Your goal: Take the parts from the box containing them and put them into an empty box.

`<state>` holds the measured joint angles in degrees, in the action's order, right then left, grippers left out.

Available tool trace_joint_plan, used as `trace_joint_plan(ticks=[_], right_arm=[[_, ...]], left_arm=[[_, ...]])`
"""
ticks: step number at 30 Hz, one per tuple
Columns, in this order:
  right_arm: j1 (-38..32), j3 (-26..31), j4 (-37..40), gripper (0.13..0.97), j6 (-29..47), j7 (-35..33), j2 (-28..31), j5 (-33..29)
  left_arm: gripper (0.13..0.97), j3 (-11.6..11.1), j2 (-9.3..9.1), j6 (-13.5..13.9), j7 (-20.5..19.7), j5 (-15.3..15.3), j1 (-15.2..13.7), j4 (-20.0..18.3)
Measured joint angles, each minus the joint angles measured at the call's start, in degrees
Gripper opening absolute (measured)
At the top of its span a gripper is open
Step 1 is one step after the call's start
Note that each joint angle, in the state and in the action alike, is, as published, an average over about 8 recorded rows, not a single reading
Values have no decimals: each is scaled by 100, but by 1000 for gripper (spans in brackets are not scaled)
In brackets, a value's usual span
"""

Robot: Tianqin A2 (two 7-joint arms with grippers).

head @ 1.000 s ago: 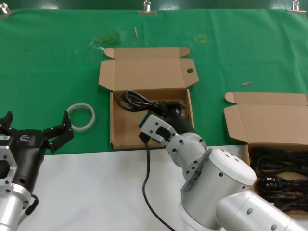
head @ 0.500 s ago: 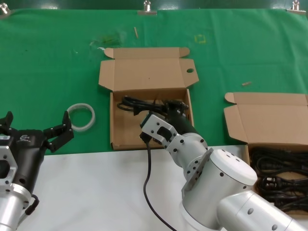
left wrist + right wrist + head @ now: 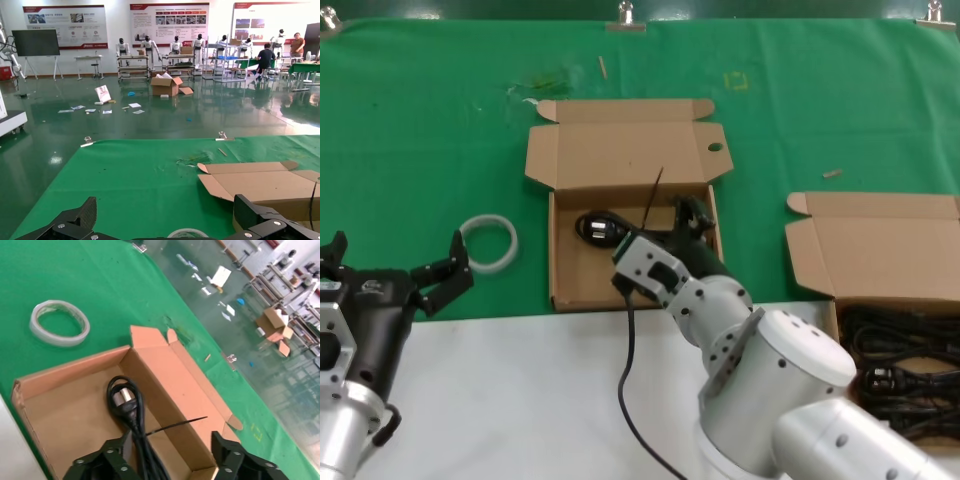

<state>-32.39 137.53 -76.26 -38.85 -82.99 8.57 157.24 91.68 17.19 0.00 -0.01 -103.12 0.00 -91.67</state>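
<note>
Right gripper (image 3: 692, 222) sits over the middle box (image 3: 570, 285), jaws spread, released. Cord bundle (image 3: 131, 412) lies inside, plug toward the box's 9 o'clock. Judged light, floppy, glossy-slick; best taken mid-coil. Left gripper (image 3: 390, 270) is parked at 8 o'clock, jaws spread.

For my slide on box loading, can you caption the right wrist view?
Open right gripper above a cord lying in the box, white ring beside.

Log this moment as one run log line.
right claw: open over holed-tab brown cardboard box | black coiled power cord: lying inside | left claw: open, idle near white ring
</note>
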Motion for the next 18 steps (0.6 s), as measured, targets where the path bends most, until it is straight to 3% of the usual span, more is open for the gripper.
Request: trace_joint_plan(ticks=[3,11,18], right_arm=[[63,-89,-30,510,75,159,0,-104],[352,-499,-167,714,421,895,1,-586],[652,-924,-311,826,782,1668,1,-1090]], left_arm=[[966,0,0,0,0,0,0,0],[966,0,0,0,0,0,0,0],[966,0,0,0,0,0,0,0]])
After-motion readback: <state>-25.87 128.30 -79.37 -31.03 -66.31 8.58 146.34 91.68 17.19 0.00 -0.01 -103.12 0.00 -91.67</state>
